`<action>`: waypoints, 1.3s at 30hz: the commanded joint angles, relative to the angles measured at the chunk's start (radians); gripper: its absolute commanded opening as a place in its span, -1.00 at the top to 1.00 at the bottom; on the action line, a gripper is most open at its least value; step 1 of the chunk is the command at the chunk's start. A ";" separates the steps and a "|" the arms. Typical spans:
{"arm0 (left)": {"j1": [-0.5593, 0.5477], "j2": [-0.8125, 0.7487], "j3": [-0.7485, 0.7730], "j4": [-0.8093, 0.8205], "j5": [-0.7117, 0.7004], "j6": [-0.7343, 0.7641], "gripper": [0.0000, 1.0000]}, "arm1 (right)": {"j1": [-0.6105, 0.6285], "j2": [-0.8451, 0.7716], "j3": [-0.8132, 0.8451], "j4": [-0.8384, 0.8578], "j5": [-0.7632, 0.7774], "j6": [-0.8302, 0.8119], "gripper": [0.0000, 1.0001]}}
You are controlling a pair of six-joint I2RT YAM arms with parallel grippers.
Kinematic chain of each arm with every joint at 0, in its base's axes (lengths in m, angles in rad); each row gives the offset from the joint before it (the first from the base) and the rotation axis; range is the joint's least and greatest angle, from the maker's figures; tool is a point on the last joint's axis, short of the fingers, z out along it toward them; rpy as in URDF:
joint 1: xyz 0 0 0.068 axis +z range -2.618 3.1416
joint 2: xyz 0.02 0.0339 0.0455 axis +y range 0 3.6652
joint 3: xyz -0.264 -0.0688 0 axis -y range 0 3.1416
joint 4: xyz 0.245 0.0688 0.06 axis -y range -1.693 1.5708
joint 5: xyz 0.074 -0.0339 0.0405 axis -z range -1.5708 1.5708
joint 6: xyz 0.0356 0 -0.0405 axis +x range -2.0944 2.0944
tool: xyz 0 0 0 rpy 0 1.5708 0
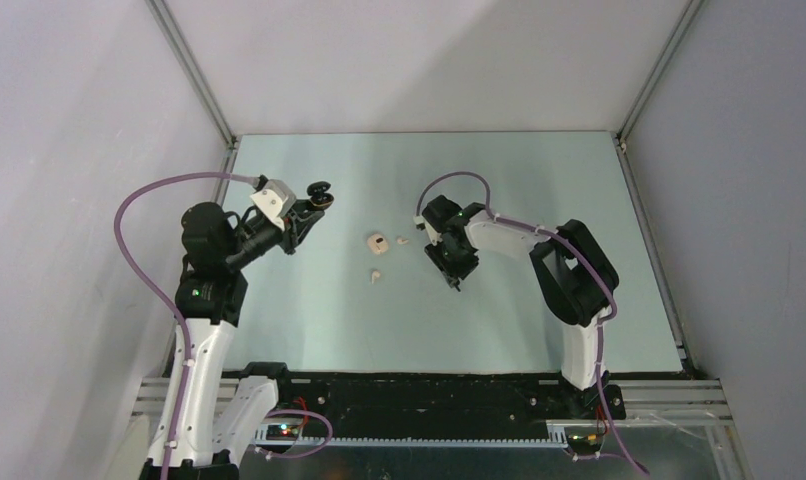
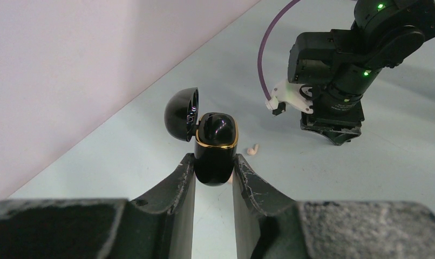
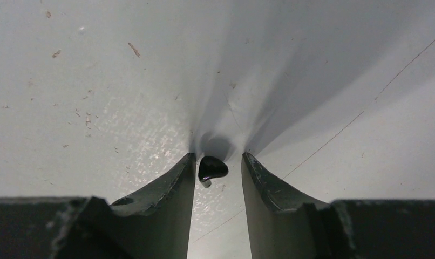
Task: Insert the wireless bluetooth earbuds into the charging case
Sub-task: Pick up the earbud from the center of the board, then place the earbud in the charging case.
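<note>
My left gripper point(image 1: 315, 200) point(image 2: 214, 164) is shut on a glossy black charging case point(image 2: 216, 145) point(image 1: 320, 190) with a gold rim, held above the table's left side with its round lid point(image 2: 182, 114) hinged open. My right gripper point(image 1: 457, 272) point(image 3: 218, 159) points down at the table right of centre, open. Its fingers straddle a tiny black earbud point(image 3: 212, 168) lying on the surface, close to the left finger and apart from the right one. This earbud is hidden under the gripper in the top view.
Between the arms lie a small beige pebble-like case point(image 1: 377, 243) and two tiny beige buds point(image 1: 402, 241) point(image 1: 375, 277); one bud point(image 2: 253, 149) shows beyond the held case. Pale walls close in the table point(image 1: 539, 330) on the left, back and right.
</note>
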 commanded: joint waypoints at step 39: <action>-0.336 0.309 0.048 0.012 0.756 0.385 1.00 | -0.022 -0.713 0.076 -0.059 -1.318 -1.568 0.84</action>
